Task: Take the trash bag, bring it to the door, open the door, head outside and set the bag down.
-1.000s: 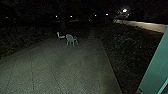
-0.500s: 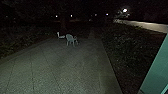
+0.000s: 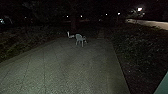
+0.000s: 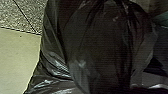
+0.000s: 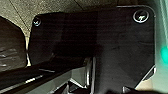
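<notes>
The black trash bag (image 4: 100, 47) shows large and close in the left wrist view, its glossy plastic gathered into folds towards the top. Pale floor and speckled paving lie beside it. Part of the same dark, shiny bag (image 5: 11, 47) also appears in the right wrist view. A teal panel, perhaps the door or its frame, cuts into the lower right corner of the head view (image 3: 162, 86). How either gripper's grip stands cannot be made out.
Outside it is dark. A paved path (image 3: 67, 67) runs ahead between planted beds (image 3: 140, 50). Far along it stands a white chair (image 3: 80, 39) beside another pale chair-like object (image 3: 70, 35). A tree trunk (image 3: 73, 23) rises behind them.
The head camera has turned a little to the left. Less of the teal panel remains at its right side, and a faint light has come in at the far left.
</notes>
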{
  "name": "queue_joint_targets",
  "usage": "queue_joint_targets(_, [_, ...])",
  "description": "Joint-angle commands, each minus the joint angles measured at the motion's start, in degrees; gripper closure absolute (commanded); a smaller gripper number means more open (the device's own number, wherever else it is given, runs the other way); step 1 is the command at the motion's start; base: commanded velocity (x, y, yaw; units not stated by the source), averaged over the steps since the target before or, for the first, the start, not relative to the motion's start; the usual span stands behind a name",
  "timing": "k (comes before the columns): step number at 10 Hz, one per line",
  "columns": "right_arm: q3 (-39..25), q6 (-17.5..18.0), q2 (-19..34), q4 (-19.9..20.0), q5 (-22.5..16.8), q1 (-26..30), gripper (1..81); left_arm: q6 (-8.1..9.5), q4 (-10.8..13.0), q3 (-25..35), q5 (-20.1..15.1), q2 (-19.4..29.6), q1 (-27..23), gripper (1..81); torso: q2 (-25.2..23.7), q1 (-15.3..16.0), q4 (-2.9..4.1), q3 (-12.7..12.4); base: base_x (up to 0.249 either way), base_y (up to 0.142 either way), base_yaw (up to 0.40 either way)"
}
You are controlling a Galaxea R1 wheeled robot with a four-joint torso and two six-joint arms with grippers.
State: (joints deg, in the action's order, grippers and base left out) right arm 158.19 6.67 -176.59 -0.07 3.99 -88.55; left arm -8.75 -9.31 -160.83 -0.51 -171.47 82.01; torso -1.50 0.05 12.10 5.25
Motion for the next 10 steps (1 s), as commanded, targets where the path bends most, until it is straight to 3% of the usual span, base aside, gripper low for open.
queue_joint_targets(1, [-0.4, -0.1, -0.4, -0.4, -3.3, 2.1, 1.0, 0.23, -2.0, 4.6, -3.4, 3.3, -5.8, 81.1, 0.0, 0.0, -0.18, 0.0, 0.000, 0.000, 0.000])
queue_joint_targets(2, [-0.3, -0.2, -0.4, -0.4, -3.3, 2.1, 1.0, 0.32, -2.9, 8.7, -3.8, 5.5, -7.2, 81.1, 0.0, 0.0, 0.54, 0.0, 0.000, 0.000, 0.000])
queue_joint_targets(4, [-0.3, -0.1, -0.3, -0.4, -3.3, 2.1, 1.0, 0.32, -4.2, 14.2, -4.1, 9.4, -10.1, 81.1, 0.0, 0.0, 0.59, 0.0, 0.000, 0.000, 0.000])
queue_joint_targets(9, [-0.4, -0.3, -0.2, -0.5, -3.3, 2.1, 1.0, 0.32, -12.3, 23.6, -13.4, 20.2, -23.6, 81.1, 0.0, -0.1, 0.59, 8.6, 0.000, 0.000, 0.000])
queue_joint_targets(10, [-0.4, -0.3, -0.2, -0.5, -3.3, 2.1, 1.0, 0.32, -13.8, 24.0, -15.5, 21.3, -26.1, 81.1, 0.0, 0.0, 2.07, 10.8, 0.000, 0.000, 0.000])
